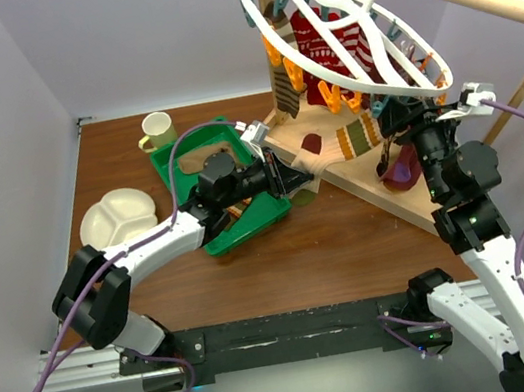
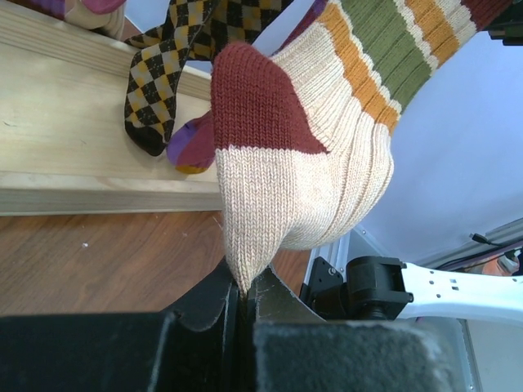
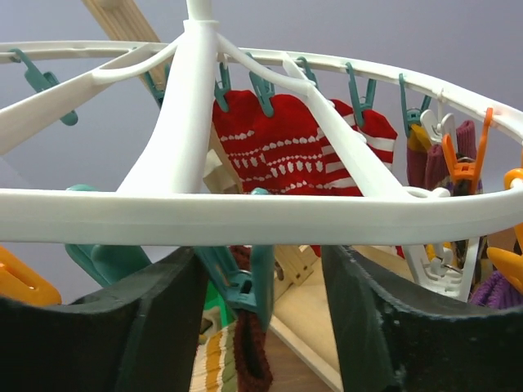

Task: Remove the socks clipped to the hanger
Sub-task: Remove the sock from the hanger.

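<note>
Mid-removal: L fingers [image 2: 200, 314] pinched shut on lower end of striped sock [image 2: 310, 180], clipped under hanger [image 3: 245, 208] above worktop [image 1: 332, 245]. R fingers [image 3: 139, 327] wide open, empty, straddling rim by teal clip [image 3: 245, 286]. Next prob: squeeze clip w/ R, tug w/ L.

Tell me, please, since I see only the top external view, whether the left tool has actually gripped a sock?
Observer: Yes; the left wrist view shows the left tool shut on the cream end of the striped sock.
Operator: Thanks; is the right tool holding anything?
Observer: No; the right wrist view shows the right tool open under the hanger rim, a teal clip between its fingers.
</note>
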Robot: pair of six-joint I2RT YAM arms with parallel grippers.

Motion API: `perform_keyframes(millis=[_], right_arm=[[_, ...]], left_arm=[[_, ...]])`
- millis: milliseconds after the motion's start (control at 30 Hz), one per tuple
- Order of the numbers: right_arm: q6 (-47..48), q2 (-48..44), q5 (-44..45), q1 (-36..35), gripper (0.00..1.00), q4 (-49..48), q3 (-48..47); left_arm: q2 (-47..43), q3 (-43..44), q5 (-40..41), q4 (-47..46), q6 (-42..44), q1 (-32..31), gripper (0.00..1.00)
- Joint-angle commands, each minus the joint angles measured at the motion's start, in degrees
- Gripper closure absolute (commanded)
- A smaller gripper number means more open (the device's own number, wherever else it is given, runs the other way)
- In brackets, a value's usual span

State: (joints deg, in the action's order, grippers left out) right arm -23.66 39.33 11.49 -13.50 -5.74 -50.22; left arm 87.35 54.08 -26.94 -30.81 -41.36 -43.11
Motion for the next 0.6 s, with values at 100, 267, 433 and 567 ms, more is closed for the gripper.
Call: perform_keyframes(millis=[100, 267, 433, 567], right_arm=[[-1.0, -0.4, 2.1, 0.0, 0.78, -3.8, -2.5], [-1.1, -0.6, 2.1, 0.0, 1.0, -2.5, -2.7], [-1.1, -1.1, 2.3, 0.0, 1.0, -1.7, -2.3], [-1.4, -1.7, 1.6, 0.0, 0.56, -0.9, -2.2]], left_arm=[[0.5, 0.0, -1.0, -3.1, -0.1, 0.4, 1.0], [0.0, -0.2, -0.4, -2.9, 0.1, 0.4, 1.0], [-0.1, -0.2, -0.3, -2.9, 0.1, 0.5, 1.0], [-0.3, -0.2, -0.3, -2.9, 0.1, 0.5, 1.0]])
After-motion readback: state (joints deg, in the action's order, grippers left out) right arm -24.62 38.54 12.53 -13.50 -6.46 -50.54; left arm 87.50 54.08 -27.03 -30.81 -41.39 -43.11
